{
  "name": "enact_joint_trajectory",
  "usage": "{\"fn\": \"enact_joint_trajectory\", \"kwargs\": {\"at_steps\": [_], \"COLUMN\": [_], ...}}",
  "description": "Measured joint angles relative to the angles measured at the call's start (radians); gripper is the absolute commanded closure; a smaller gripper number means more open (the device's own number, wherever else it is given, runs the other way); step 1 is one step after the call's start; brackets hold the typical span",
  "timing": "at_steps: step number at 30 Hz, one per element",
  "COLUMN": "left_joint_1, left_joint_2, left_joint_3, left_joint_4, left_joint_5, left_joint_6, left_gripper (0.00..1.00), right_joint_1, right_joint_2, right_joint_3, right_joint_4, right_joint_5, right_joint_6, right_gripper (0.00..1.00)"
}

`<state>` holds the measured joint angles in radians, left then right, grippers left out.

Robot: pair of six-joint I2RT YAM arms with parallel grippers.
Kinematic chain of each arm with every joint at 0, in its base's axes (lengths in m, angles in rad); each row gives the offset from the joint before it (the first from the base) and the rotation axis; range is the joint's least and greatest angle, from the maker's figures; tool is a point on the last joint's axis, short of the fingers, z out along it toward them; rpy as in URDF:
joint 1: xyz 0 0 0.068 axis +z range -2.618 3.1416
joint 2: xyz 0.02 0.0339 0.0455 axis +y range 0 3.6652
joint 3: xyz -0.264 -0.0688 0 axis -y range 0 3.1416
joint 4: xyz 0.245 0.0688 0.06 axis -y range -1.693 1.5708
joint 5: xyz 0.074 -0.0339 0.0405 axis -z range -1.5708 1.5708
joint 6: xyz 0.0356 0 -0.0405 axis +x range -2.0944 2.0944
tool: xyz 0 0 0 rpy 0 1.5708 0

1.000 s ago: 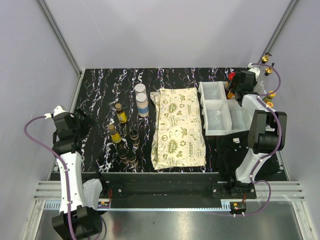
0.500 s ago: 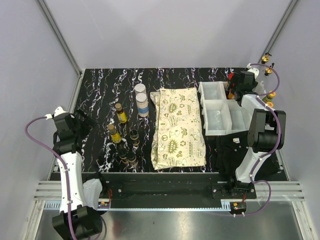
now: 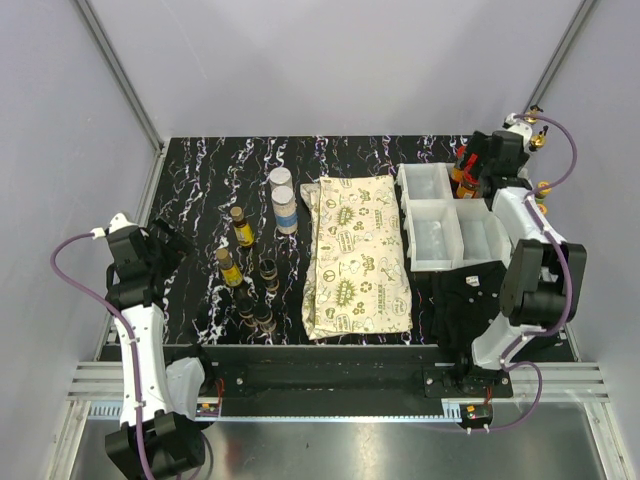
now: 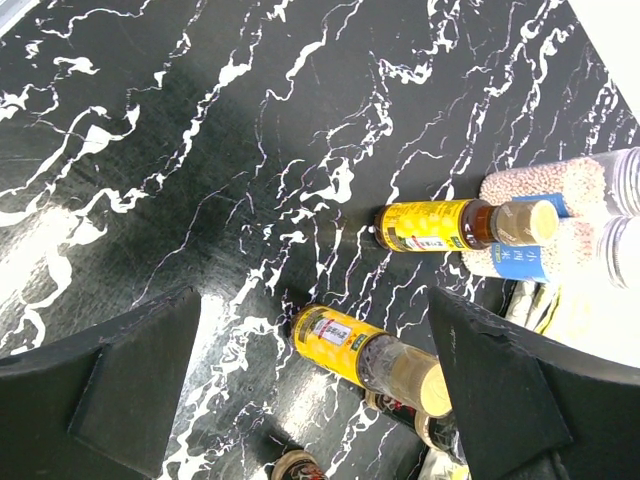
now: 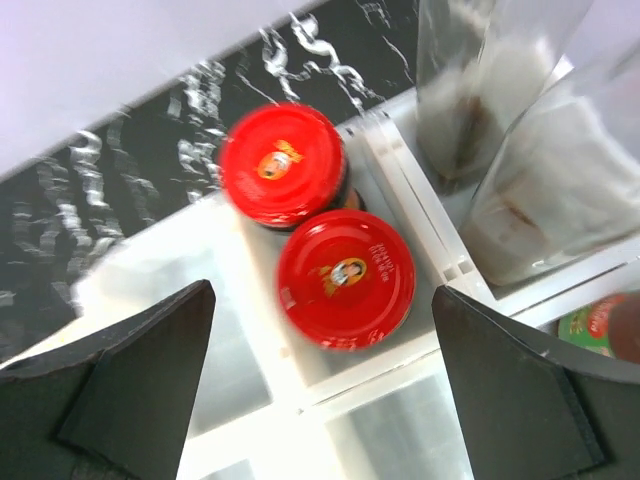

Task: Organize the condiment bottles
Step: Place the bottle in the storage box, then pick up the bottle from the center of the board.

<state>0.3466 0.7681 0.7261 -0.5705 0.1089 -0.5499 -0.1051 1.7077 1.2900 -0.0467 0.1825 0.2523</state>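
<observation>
Two red-capped bottles [image 5: 345, 278] side by side in far right bin [image 5: 385, 170], under right gripper [image 5: 322, 290], jaws wide apart. Left gripper [image 4: 312, 295] likewise spread, to the left of two yellow-labelled bottles [image 4: 430, 225], beside two white-capped jars [image 4: 560, 185].

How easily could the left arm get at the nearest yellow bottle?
Probably easily: its fingers are open, the bottle stands straight ahead between them, and only bare table separates them. Dark bottles stand close beside it, though.

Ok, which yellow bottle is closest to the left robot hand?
The front yellow-labelled bottle, nearer the arms' bases. The back yellow-labelled bottle stands farther away, by the white-capped jars.
</observation>
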Motion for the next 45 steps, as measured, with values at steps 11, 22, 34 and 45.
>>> {"fn": "enact_joint_trajectory", "kwargs": {"at_steps": [11, 22, 34, 45], "left_joint_1": [-0.025, -0.269, -0.393, -0.405], "left_joint_2": [-0.003, -0.014, 0.003, -0.004], "left_joint_3": [-0.05, -0.05, -0.041, -0.023], "left_joint_4": [0.058, 0.058, 0.025, -0.002], "left_joint_5": [0.148, 0.08, -0.057, -0.113], "left_joint_6": [0.013, 0.029, 0.025, 0.03], "left_gripper": [0.01, 0.08, 0.26, 0.33], "right_joint_1": [0.034, 0.275, 0.362, 0.542], "right_joint_2": [-0.298, -0.34, -0.338, -0.306], "right_joint_3": [-0.08, -0.152, -0.164, -0.161], "right_joint_4": [-0.073, -0.125, -0.124, -0.123], "right_joint_5": [-0.107, -0.201, -0.241, -0.256], "right_joint_6": [0.091, 0.12, 0.146, 0.106], "right_gripper": [0.0, 0.0, 0.0, 0.0]}}
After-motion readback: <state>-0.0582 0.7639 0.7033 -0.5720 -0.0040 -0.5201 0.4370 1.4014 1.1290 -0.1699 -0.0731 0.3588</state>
